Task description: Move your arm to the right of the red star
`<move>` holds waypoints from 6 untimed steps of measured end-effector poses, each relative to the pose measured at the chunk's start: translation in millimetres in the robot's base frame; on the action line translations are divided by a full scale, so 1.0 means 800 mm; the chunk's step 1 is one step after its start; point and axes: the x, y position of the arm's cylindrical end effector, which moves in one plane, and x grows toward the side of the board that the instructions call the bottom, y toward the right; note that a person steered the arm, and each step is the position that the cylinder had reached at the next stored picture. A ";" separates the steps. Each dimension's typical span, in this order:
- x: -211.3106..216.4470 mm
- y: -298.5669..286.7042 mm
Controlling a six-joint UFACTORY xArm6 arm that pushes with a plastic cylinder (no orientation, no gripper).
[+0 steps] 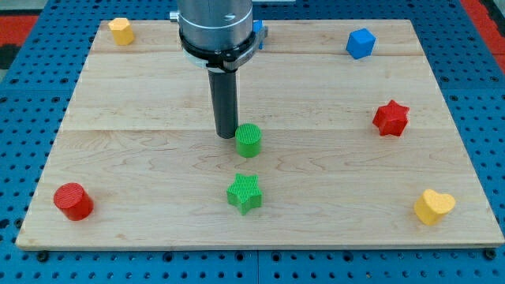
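Resting near the board's middle, my tip (227,136) is the bare lower end of a straight dark rod with no jaws to open or close, so it grips nothing; it sits just to the left of a small green plastic cylinder (248,140), close enough that I cannot tell whether the two touch. Going from the view's left: a red plastic cylinder (72,200) lies near the bottom-left corner of the pale wooden board (142,158), and a yellow block (121,30), its shape unclear, sits near the top-left corner. Below the green cylinder, and apart from it, is a green plastic star (245,193). A scrap of another blue block (257,30) peeks out beside the arm's grey collar. Further right, a blue plastic cube (360,42) sits near the top edge, the red plastic star (390,118) lies well apart from my tip toward the right edge at about mid-height, and a yellow plastic heart (434,206) rests near the bottom-right corner. The red star is untouched and the whole approach remains to be made. The main risk, as I judge it, is the green cylinder standing directly in my straight line rightward: sweeping that way would shove it along and perhaps into the star. A second risk is clipping the red star itself while rounding it, since the strip between it and the board's right edge is narrow.
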 end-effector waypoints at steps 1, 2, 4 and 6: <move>-0.046 0.020; -0.098 0.080; -0.115 0.313; -0.039 0.370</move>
